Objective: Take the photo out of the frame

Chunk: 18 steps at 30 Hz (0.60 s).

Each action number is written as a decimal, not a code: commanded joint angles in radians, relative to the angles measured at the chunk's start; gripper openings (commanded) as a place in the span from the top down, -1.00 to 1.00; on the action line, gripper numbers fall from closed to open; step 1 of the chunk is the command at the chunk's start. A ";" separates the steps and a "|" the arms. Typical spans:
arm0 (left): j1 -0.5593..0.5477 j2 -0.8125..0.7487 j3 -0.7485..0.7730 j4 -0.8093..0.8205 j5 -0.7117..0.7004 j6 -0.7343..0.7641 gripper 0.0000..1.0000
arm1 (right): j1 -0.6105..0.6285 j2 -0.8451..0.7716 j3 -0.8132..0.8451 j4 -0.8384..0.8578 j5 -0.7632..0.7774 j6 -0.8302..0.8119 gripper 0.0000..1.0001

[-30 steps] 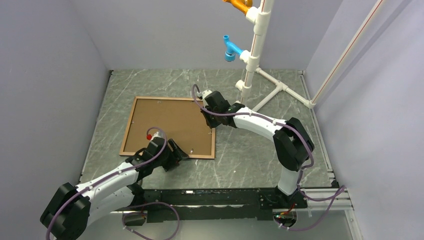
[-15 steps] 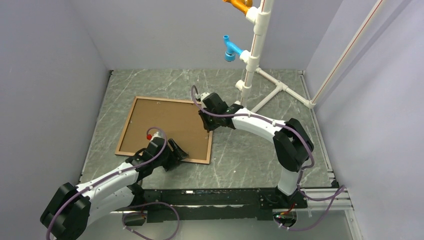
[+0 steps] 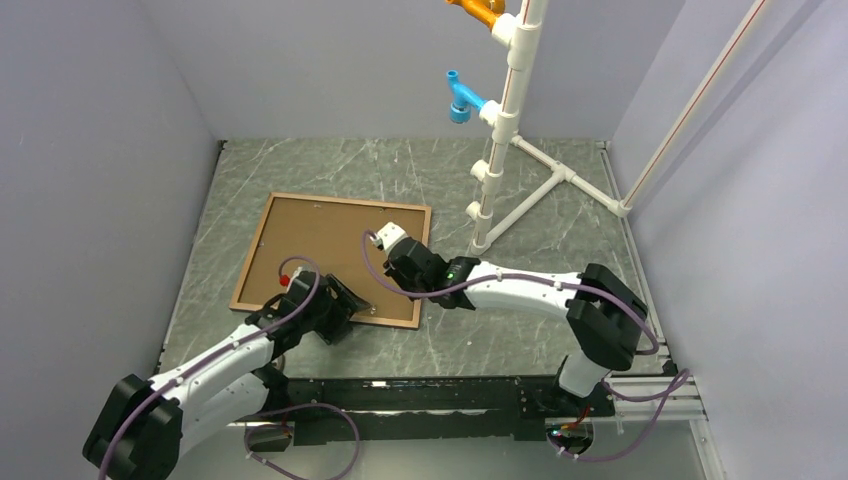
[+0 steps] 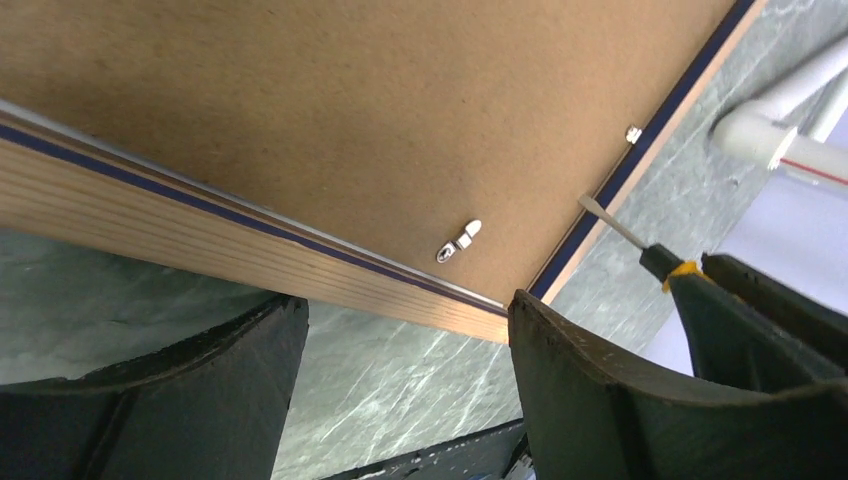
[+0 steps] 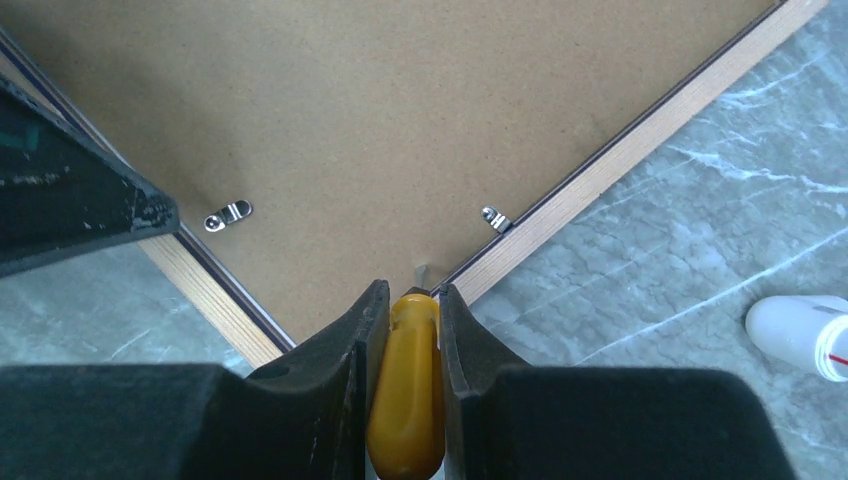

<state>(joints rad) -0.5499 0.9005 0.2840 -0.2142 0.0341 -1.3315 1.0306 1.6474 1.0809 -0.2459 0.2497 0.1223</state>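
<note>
The frame (image 3: 325,316) lies back side up on the table, showing a brown wood rim with a navy inner edge (image 4: 640,165). The brown backing board (image 3: 320,245) covers it, so the photo's printed face is hidden. My left gripper (image 3: 347,302) is open at the frame's near edge, which lies just ahead of the jaws (image 4: 405,330). My right gripper (image 3: 408,275) is shut on a yellow-handled screwdriver (image 5: 405,400). The screwdriver's tip (image 5: 420,275) sits close to the frame's near right corner. It also shows in the left wrist view (image 4: 610,220).
Small metal turn clips (image 5: 228,215) (image 5: 495,218) sit on the board near that corner. A white PVC pipe stand (image 3: 500,150) with blue and orange fittings rises at the back right, its foot (image 5: 800,335) close to the frame's right side. Grey walls enclose the table.
My right gripper has moved with the screwdriver along the frame's right side toward its near right corner. The frame has shifted slightly left. My left gripper stays at the near edge.
</note>
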 commanded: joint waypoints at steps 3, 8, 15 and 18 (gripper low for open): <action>0.048 0.039 0.014 -0.148 -0.022 -0.029 -0.55 | 0.006 -0.047 -0.059 0.037 0.109 -0.001 1.00; 0.050 0.030 -0.015 -0.143 -0.019 -0.026 -0.48 | -0.031 -0.035 -0.020 0.042 0.087 0.006 1.00; 0.050 0.037 -0.036 -0.112 0.014 -0.011 -0.48 | -0.096 0.005 0.035 0.059 0.052 -0.045 1.00; 0.050 0.054 -0.031 -0.106 0.026 0.000 -0.48 | -0.116 0.042 0.081 0.013 0.045 -0.074 1.00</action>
<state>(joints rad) -0.5034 0.9157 0.2893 -0.2443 0.0616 -1.3521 0.9424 1.6531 1.0863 -0.1993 0.2848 0.1059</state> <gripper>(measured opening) 0.742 0.224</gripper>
